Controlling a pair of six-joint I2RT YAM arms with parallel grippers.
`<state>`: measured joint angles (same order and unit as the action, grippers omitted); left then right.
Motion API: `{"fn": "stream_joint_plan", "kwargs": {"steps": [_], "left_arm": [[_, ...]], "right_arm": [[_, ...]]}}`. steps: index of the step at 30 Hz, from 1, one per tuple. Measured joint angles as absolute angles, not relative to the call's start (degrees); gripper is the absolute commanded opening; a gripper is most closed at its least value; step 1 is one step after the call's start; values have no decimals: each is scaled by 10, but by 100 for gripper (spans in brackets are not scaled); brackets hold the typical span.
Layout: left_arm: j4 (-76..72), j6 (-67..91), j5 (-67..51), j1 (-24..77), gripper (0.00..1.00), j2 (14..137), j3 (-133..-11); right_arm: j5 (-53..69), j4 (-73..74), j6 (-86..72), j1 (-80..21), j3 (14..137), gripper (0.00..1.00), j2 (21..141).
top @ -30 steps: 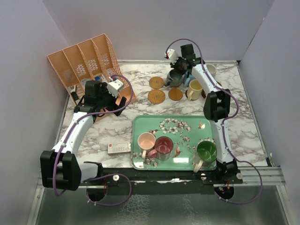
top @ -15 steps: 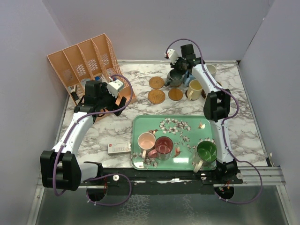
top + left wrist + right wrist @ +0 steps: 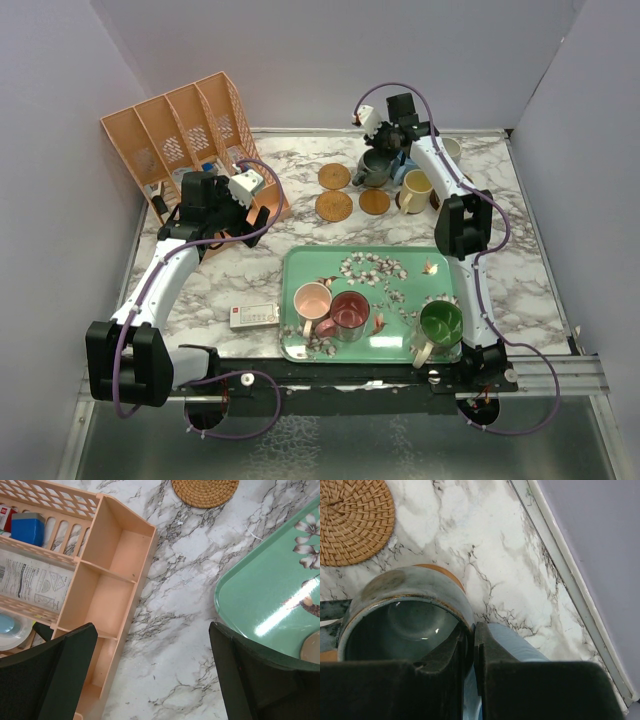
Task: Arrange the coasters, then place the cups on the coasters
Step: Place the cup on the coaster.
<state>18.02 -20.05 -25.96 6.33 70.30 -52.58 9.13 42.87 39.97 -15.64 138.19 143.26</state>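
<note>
Closest to the arms sits a green tray [image 3: 300,262] with flowers on it. Three cups stand in it: a pink cup [image 3: 313,299], a dark red cup [image 3: 350,312] touching it, and a green cup [image 3: 440,322] on the right side. A small white box [image 3: 253,316] lies on the marble table [image 3: 240,275] just left of the tray.

A bit farther back on the left, the left gripper [image 3: 222,210] hangs over the bare table with its two fingers [image 3: 55,675] wide apart. It holds nothing. It is between the tray and an orange rack [image 3: 185,135] with slots.

Past the tray, three round coasters lie flat on the table. A big woven coaster [image 3: 334,206] and a smaller brown coaster [image 3: 374,201] lie side by side, and another woven coaster [image 3: 334,176] lies behind them. A cream cup [image 3: 416,188] stands just right of the brown one.

At the back, the right gripper [image 3: 385,150] is squeezed tight on the rim of the grey cup [image 3: 375,168]. One finger is inside the cup and one is outside. The right wrist camera shows a brown round edge [image 3: 442,572] peeking out from under the grey cup, but whether the cup touches it is hard to tell. A blue cup [image 3: 405,172] is right beside the grey one. A pale cup [image 3: 449,148] peeks out behind the arm.
</note>
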Motion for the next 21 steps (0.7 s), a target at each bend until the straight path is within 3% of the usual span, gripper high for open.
{"fn": "stream_joint_plan", "kwargs": {"steps": [21], "left_arm": [[180, -201, -260, 63, 99, 703, -526]], "right_arm": [[90, 431, 408, -156, 1384, 11, 1434]]}}
